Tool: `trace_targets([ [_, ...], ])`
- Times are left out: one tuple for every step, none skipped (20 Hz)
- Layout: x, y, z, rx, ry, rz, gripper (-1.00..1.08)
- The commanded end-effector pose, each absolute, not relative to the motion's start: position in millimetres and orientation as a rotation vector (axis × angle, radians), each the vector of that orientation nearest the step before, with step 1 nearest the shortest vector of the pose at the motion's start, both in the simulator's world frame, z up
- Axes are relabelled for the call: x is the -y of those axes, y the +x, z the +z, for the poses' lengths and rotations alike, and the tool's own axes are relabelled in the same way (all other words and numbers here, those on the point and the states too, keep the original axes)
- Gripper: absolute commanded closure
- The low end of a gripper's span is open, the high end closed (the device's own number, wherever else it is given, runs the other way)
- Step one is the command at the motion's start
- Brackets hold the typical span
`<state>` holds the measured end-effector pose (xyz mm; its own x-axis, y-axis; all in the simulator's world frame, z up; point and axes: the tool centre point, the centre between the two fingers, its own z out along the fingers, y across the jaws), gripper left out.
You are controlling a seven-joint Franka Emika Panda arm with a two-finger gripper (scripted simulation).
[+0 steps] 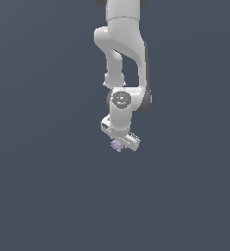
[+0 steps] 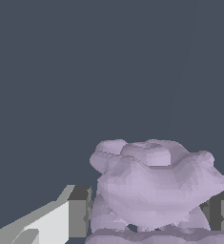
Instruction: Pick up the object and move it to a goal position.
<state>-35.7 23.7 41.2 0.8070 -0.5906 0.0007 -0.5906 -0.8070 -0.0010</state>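
Exterior view shows the white arm [image 1: 124, 54] hanging down the middle of the frame. At its tip, just below the middle, sits the gripper [image 1: 119, 142] with the little purple object [image 1: 117, 145] tucked under it. In the wrist view, going left to right, one finger [image 2: 77, 212], the lumpy object [image 2: 154, 188], then the other finger [image 2: 221, 214]. Both fingers look pressed against its sides, so I think it is gripped.

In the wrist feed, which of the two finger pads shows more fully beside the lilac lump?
The finger pad with the white gripper body attached shows fully; the other pad is cut by the frame edge. The lilac object sits between them.
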Motion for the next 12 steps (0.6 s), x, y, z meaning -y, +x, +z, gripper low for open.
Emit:
trace_targets([
  [-23.1,-36.1,40.1,-0.977,-2.986,0.0,1.08],
  [-23.1,-36.1,40.1,-0.977,-2.986,0.0,1.08],
  [-23.1,-36.1,40.1,-0.977,-2.986,0.0,1.08],
  [-23.1,-36.1,40.1,-0.977,-2.986,0.0,1.08],
  [-23.1,-36.1,40.1,-0.977,-2.986,0.0,1.08],
  [-23.1,-36.1,40.1,-0.977,-2.986,0.0,1.08],
  [-23.8,-35.6,41.0,-0.975,-2.985,-0.002,1.08],
  [-24.0,-35.5,41.1,-0.975,-2.985,-0.002,1.08],
  [-24.7,-34.9,41.2,-0.975,-2.985,-0.002,1.08],
  [-25.9,-34.1,41.4,-0.975,-2.985,-0.002,1.08],
  [-27.4,-32.8,41.7,-0.975,-2.985,-0.002,1.08],
  [-29.5,-31.3,42.1,-0.975,-2.985,-0.002,1.08],
])
